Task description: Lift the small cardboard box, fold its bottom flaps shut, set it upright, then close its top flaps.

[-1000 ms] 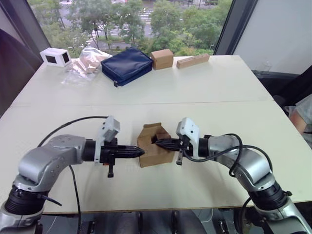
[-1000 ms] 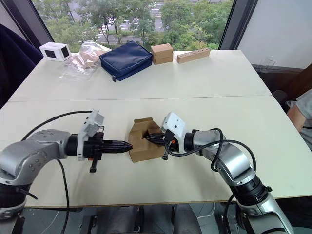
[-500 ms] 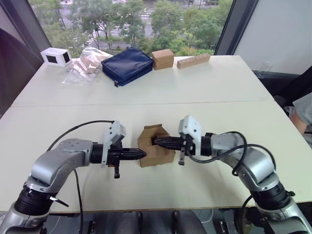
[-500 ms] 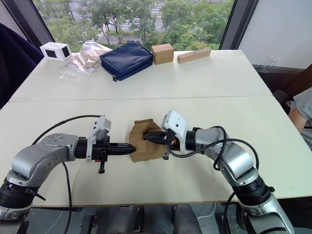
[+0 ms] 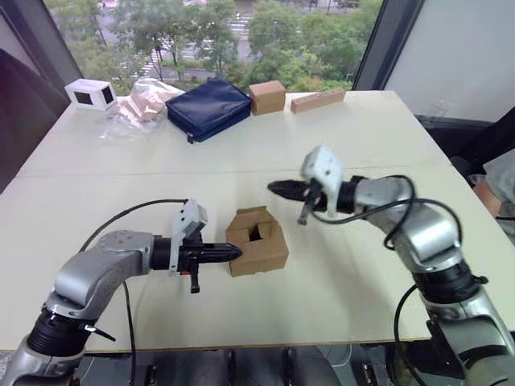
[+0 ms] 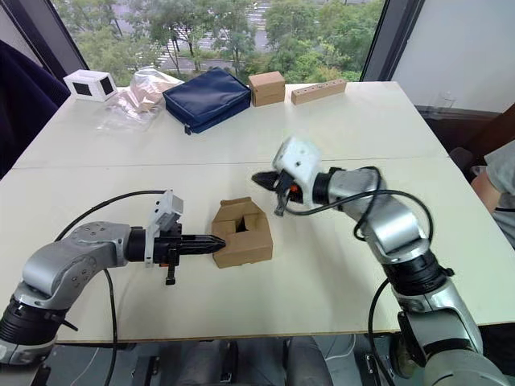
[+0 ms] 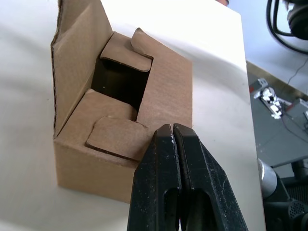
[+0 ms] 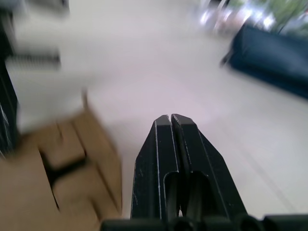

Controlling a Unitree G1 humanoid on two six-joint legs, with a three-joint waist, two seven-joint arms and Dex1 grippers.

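Silver-grey arms with black joints and looping black cables; white wrist housings; each tool [image 5: 235,252] [image 5: 273,188] has black fingers.

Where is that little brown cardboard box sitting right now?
The small brown cardboard box stands on the near part of the white table, the left gripper shut against its side and the right gripper raised behind it.

office or lab | white table [image 5: 338,145] | big window [image 5: 209,32], treetops beyond
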